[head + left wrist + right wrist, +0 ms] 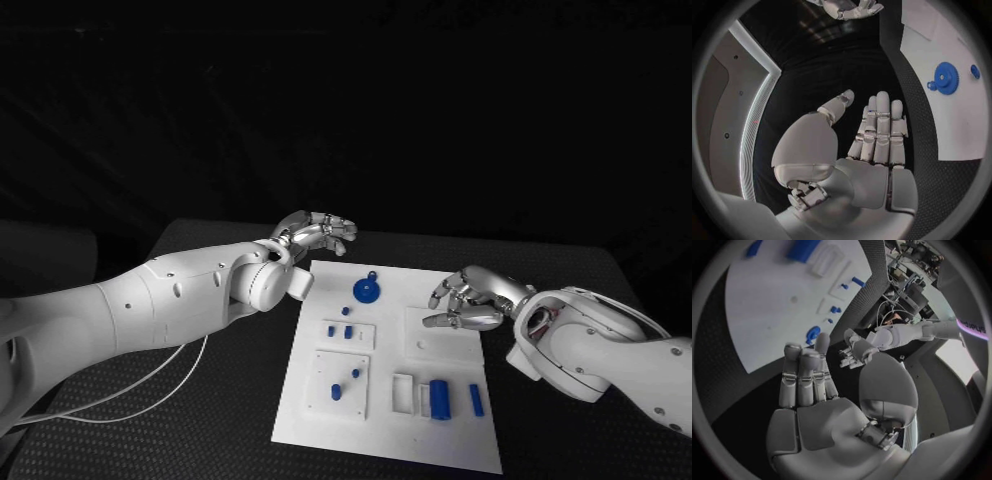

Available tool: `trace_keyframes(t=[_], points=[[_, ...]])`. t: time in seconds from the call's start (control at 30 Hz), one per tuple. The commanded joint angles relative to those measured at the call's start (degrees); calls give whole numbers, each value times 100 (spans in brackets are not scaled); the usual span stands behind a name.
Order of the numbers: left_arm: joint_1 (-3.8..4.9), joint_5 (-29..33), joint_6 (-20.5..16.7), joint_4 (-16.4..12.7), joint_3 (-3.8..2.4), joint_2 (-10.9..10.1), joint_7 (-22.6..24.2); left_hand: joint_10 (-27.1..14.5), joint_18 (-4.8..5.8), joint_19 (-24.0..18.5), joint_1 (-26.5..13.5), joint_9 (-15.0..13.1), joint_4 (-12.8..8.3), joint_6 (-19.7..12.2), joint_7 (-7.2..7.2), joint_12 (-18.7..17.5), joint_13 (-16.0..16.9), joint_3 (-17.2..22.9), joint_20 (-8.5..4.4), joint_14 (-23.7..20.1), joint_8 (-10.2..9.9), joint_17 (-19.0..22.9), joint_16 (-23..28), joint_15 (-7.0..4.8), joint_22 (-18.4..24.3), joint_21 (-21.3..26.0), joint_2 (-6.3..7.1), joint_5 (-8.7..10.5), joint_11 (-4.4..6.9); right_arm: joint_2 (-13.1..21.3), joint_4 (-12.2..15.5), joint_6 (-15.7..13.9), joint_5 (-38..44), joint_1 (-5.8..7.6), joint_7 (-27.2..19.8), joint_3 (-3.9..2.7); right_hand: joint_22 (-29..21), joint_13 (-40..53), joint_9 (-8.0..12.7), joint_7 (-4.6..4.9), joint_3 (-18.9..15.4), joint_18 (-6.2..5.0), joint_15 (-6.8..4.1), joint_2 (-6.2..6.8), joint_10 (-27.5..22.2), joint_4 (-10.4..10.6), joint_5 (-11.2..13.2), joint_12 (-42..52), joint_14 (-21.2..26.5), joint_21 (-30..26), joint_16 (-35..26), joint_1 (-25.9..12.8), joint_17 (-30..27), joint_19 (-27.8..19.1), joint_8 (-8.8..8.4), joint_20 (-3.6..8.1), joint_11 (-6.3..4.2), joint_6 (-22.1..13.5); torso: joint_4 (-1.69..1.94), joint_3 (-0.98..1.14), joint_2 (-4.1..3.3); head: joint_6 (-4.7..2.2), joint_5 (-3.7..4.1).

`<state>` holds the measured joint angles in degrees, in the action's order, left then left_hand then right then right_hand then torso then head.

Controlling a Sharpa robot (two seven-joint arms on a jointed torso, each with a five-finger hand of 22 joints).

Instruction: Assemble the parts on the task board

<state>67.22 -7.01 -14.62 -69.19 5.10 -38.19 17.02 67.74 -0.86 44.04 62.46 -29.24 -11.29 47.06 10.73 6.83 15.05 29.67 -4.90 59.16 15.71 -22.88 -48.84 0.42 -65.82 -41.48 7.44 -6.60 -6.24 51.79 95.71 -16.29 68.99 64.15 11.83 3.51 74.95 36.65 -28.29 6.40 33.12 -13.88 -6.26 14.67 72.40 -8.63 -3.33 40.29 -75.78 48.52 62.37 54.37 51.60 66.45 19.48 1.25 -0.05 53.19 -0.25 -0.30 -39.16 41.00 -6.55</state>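
The board (397,365) lies flat in the middle of the black counter (216,420). A blue gear (366,290) sits near its far edge. Below it, two small blue pegs (339,329) stand on a raised white square, and two more (346,384) on a larger square nearer the robot. At the near right, a blue block (440,399) stands beside a white frame, with a slim blue bar (476,399) just right of it.

The left hand (310,237) hangs off the board's far left corner, over bare counter; its fingers (879,125) are apart, nearly straight, and hold nothing. The right hand (473,298) hovers at the board's right edge, level with the gear but apart from it; its fingers (804,372) are also spread and empty, touching no part. A white cable (144,385) trails across the counter under the left arm.
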Motion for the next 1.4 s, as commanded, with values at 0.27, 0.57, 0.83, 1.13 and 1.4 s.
trace_keyframes(t=[0.27,0.57,0.83,1.13,1.4], points=[[-49,32,105,-44,64,-61,58,-17,-108,40,-71,4,47,-35,-13,-21,-7,-7,-10,35,39,-14,40,20,-11,37,-13,20,-7,400,220,1931,-1042,-10,1871,146,133,2064,-328,-58,240,-112,-64,-279,-741,460,51,2291,29,371,797,-297,679,248,67,214,-61,61,-48,48,35,11,444],[-75,32,128,-45,69,-40,103,-17,-108,40,-74,4,50,-35,-13,-21,-7,-8,-10,35,40,-16,41,20,-12,38,-13,20,-7,423,369,1564,-1217,-14,2146,522,132,2225,-410,-85,191,-112,-86,-339,-761,569,50,2444,41,447,863,-536,747,249,108,240,-87,130,-79,60,58,74,543],[-79,32,135,-114,69,-57,145,-25,-103,29,-139,6,93,-39,-14,-27,-9,-35,-6,21,47,-25,60,26,-21,48,-1,25,-11,243,329,1223,-1029,-190,2217,651,130,2331,-426,-84,177,-112,-89,-313,-725,667,52,2553,39,515,918,-762,796,245,59,278,-87,79,-66,39,53,137,607],[-79,12,194,-177,69,-70,187,-82,-102,-22,-396,20,253,-66,-11,-71,-27,-131,11,-41,63,-50,148,53,-51,96,142,146,-36,-9,274,1027,-809,-234,2244,659,119,2400,-429,-68,238,-112,-74,-140,-740,781,51,2579,48,575,941,-949,827,227,-4,313,-72,45,-66,37,51,190,593],[-79,-78,378,-246,69,-72,209,-340,-91,-421,-777,41,677,-218,14,-249,-120,-50,265,-555,52,126,795,330,13,436,512,376,-170,-162,104,1066,-630,-316,2285,730,112,2426,-420,-52,275,-112,-60,-47,-749,853,51,2577,51,599,944,-1034,837,217,-55,327,-56,2,-68,35,54,226,576]])
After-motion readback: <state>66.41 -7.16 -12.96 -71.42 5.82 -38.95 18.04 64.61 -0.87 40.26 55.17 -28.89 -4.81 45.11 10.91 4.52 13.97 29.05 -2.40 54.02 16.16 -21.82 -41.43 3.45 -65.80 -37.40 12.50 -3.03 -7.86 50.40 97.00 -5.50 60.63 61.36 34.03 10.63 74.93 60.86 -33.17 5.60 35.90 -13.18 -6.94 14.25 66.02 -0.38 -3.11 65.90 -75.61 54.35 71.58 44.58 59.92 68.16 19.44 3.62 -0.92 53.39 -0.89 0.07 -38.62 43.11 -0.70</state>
